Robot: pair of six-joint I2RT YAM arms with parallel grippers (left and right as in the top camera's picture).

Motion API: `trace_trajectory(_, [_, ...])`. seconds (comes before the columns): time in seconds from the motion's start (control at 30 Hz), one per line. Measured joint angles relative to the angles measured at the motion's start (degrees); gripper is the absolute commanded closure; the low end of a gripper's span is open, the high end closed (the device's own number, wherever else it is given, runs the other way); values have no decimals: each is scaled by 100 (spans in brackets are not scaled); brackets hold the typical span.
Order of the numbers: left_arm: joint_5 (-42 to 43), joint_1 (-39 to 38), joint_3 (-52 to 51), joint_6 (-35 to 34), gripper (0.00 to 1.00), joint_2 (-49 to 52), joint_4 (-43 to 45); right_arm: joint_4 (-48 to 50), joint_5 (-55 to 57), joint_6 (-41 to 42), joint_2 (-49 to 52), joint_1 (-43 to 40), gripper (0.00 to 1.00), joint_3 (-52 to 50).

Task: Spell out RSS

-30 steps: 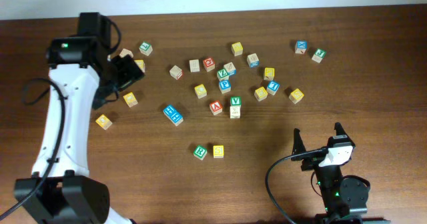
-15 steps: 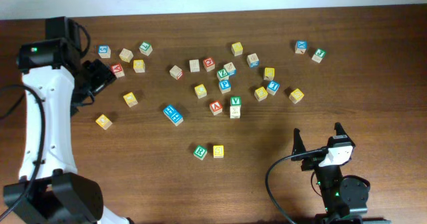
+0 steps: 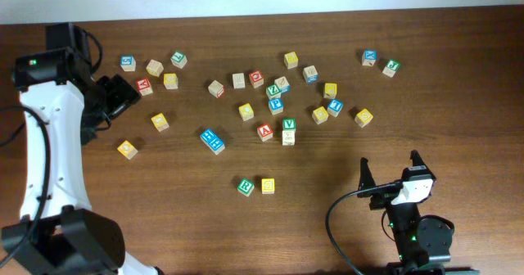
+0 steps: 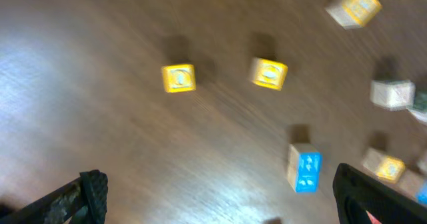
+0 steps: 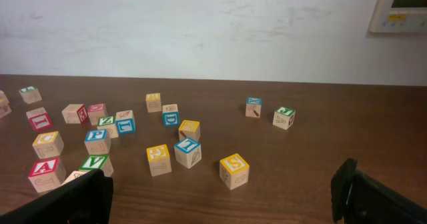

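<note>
Wooden letter blocks are lying scattered all over the dark brown table (image 3: 180, 226), mostly across the back half. Toward the front middle, a green block (image 3: 245, 186) and a yellow block (image 3: 268, 185) are sitting side by side, with a small gap between them, well apart from the rest of the pile. From above I can't really make out their letters, they're too small. Over on the right side of the scatter, a yellow S block (image 5: 234, 170) is sitting at the near edge of that bunch with its S facing the right wrist camera. A blue-topped block (image 5: 188, 151) and a yellow-topped block (image 5: 158, 159) are sitting just beside it to the left.

The white left arm (image 3: 49, 144) is reaching along the left edge of the table. The left fingers (image 4: 90, 194) are hanging wide apart with nothing between them, over bare wood. That wrist view is coming through pretty blurry, but one small yellow cube (image 4: 179, 78) and a second yellow cube (image 4: 269, 73) are showing ahead of the fingers. A blue cube (image 4: 304, 167) is lying off to the right, closer in.

The right fingers (image 5: 360, 194) are sitting low at the front right of the table, also spread open and gripping nothing, pointing toward the pale back wall (image 5: 200, 24).
</note>
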Motion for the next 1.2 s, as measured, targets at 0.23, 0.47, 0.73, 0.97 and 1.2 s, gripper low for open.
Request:
trace_trajectory(0.23, [1270,-457,-24,1460,1,671,398,0,-2,-2,0,0,2,0])
trace_trajectory(0.47, [1213,-962,-33,1790,0,778,1233,0,0,0,0,0,2,0])
trace_trajectory(0.73, [734,-960,-37,1788,2,785,2341,0,0,-2,0,0,2,0])
trace_trajectory(0.97, [780,-960,-39,1279,7,1276,2389,0,0,0,0,0,2,0])
trace_trajectory(1.2, [918,-960,-39,566,5,1473,2116,0,0,-4,0,0,2,0])
